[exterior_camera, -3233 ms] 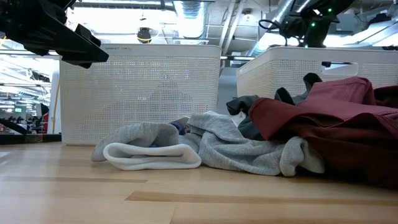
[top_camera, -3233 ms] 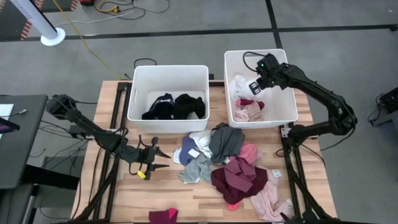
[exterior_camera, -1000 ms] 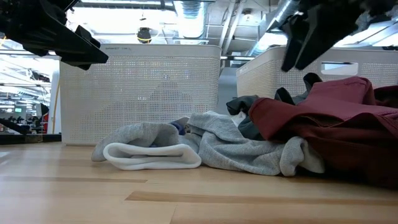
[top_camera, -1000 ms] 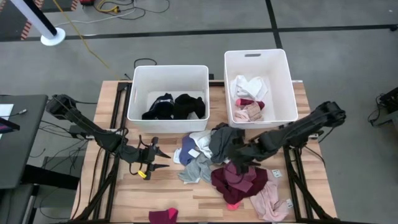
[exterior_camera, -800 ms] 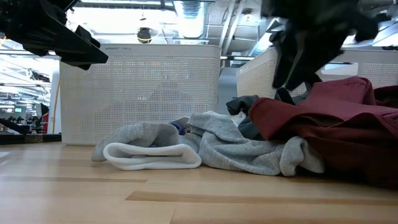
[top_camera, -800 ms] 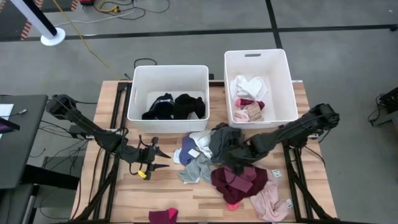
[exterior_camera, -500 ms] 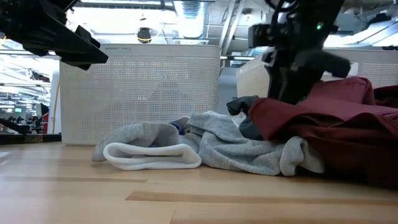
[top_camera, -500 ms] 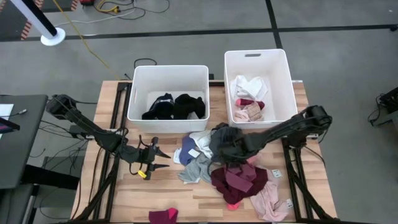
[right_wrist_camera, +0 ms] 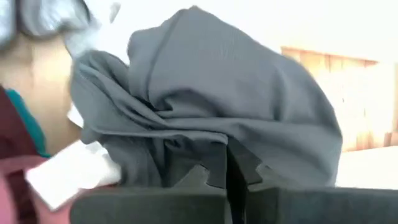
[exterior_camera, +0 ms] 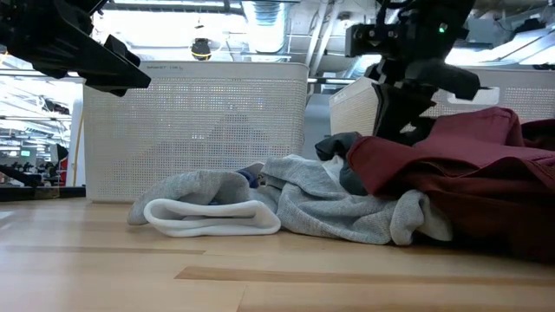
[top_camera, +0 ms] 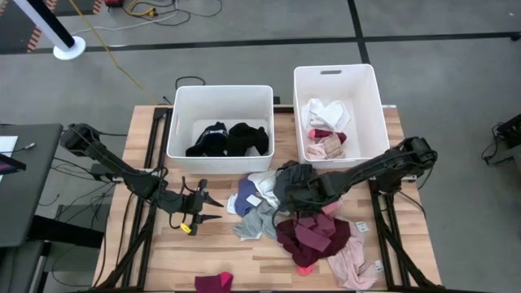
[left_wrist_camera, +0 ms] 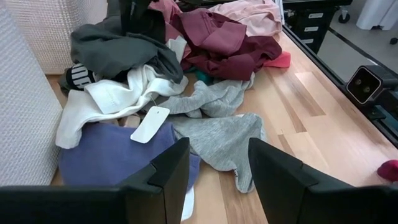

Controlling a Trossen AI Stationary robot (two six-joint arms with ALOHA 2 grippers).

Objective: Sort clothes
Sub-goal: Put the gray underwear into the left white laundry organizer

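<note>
My right gripper (top_camera: pixel 299 189): down on the pile of clothes at the table's centre, fingers pressed together on the dark grey garment (right_wrist_camera: pixel 211 112); in my right wrist view its folds bunch right over my fingertips (right_wrist_camera: pixel 211 177).

My left gripper (top_camera: pixel 203 208): at rest over the bare wood at about 8 o'clock from the pile, fingertips just short of its edge, fingers (left_wrist_camera: pixel 163 174) spread with nothing between them.

Dark grey garment: on top of the pile, at its 12 o'clock side, just in front of the right bin (top_camera: pixel 368 106).

Rest of the pile: a white garment (left_wrist_camera: pixel 118 96) with a paper tag (left_wrist_camera: pixel 150 124), a navy garment (left_wrist_camera: pixel 109 158) and a light grey garment (left_wrist_camera: pixel 227 127) on the 9 o'clock side; a maroon garment (top_camera: pixel 313 236) and a pink garment (top_camera: pixel 354 264) toward 4 and 5 o'clock.

Stray piece: a small maroon garment (top_camera: pixel 213 282) lies alone at the table's 6 o'clock edge.

Left bin (top_camera: pixel 181 122): at 11 o'clock from the pile, holding black clothes (top_camera: pixel 228 140).

Right bin: at 1 o'clock from the pile, holding white and pink clothes (top_camera: pixel 324 129).

Low view: my right arm (exterior_camera: pixel 412 52) comes down behind the maroon heap; a white folded piece (exterior_camera: pixel 212 217) lies in front on the wood.
</note>
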